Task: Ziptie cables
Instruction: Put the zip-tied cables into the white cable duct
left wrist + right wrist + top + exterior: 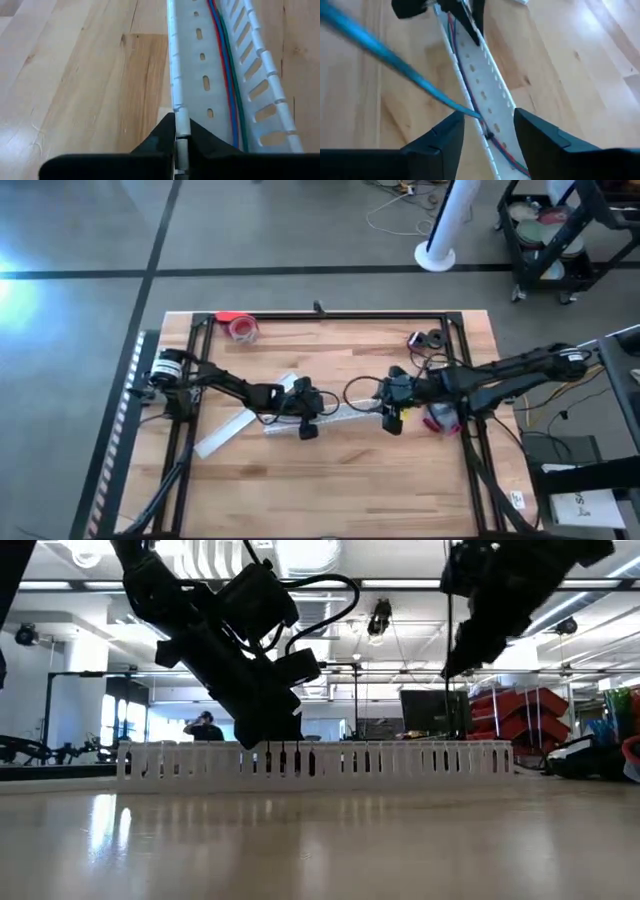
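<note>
Now cables (231, 75) inside slotted duct (200, 70).

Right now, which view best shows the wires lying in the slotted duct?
Left wrist view: the wires run red, blue and green inside the slotted duct. Right wrist view shows them smaller; high and low views show only the duct.

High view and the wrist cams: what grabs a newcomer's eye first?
Mid-table, a white slotted cable duct lies between both arms, with thin red, blue and green cables running along its channel. The left pincer is shut on one duct wall partway along it. The right pincer hangs open over the right end, where a blue zip tie slants down into the duct.
</note>
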